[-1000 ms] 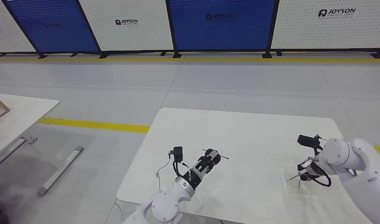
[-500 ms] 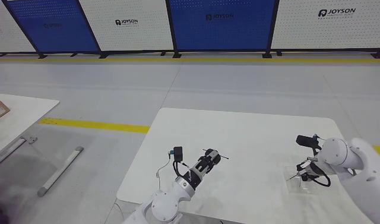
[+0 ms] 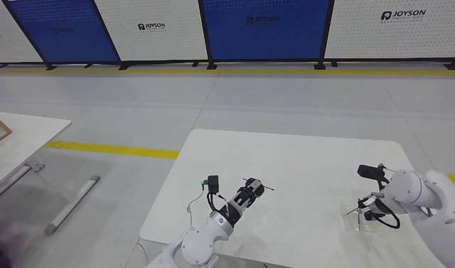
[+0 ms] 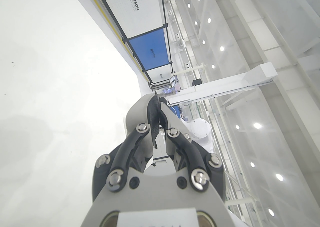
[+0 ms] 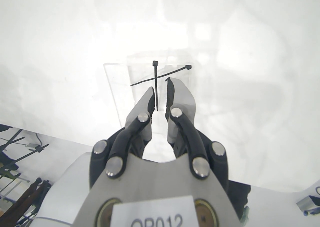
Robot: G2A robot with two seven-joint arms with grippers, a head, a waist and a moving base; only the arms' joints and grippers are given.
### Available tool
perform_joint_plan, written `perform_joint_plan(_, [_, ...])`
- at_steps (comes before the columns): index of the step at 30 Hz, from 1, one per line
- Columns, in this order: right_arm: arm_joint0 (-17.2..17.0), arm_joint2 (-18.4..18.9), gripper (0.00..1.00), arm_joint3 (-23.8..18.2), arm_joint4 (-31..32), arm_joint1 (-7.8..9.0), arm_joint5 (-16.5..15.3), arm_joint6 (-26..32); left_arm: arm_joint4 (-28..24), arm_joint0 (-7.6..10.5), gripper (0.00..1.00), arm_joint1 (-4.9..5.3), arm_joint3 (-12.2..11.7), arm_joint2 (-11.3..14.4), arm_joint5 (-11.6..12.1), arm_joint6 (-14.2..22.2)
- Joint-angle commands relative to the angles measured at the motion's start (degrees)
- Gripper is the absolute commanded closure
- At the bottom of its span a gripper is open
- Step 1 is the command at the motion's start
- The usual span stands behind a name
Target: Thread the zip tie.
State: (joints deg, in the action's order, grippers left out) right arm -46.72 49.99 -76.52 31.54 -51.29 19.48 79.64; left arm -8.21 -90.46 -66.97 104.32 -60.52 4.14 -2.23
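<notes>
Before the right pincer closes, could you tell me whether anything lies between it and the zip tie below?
Nothing visible does: the open right pincer straddles that zip tie on the clear tray. A second zip tie crosses it farther along.

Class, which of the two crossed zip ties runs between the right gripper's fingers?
The lengthwise zip tie, its tail between the right gripper's fingers; the slanted zip tie crosses it beyond them.

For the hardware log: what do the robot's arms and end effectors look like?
The left arm and right arm have glossy white shells with black wrist sections; a black cable loops at the right wrist. The left end effector and right end effector match: silver-grey body, black linkage bars on shiny pins, grey fingers with black ribbed pads, white label.
</notes>
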Motion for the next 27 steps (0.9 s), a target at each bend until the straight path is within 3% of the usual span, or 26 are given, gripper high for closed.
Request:
perform_joint_plan(1, [0.06, -0.28, 0.84, 0.26, -0.3, 0.01, 0.0, 0.0, 0.0, 0.0, 1.0, 0.0, 0.0, 0.0, 0.0, 0.0])
perform_joint_plan(19, [4.4, -6.04, 0.85, 5.14, -3.79, -1.14, 0.0, 0.0, 0.0, 0.0, 1.0, 0.0, 0.0, 0.0, 0.0, 0.0])
perform_joint_plan(22, [5.22, -7.11, 0.94, 6.19, -4.39, -1.4, 0.0, 0.0, 0.0, 0.0, 1.0, 0.0, 0.0, 0.0, 0.0, 0.0])
perform_joint_plan(27, [6.41, -8.42, 1.0, 7.58, -5.28, -1.69, 0.0, 0.0, 0.0, 0.0, 1.0, 0.0, 0.0, 0.0, 0.0, 0.0])
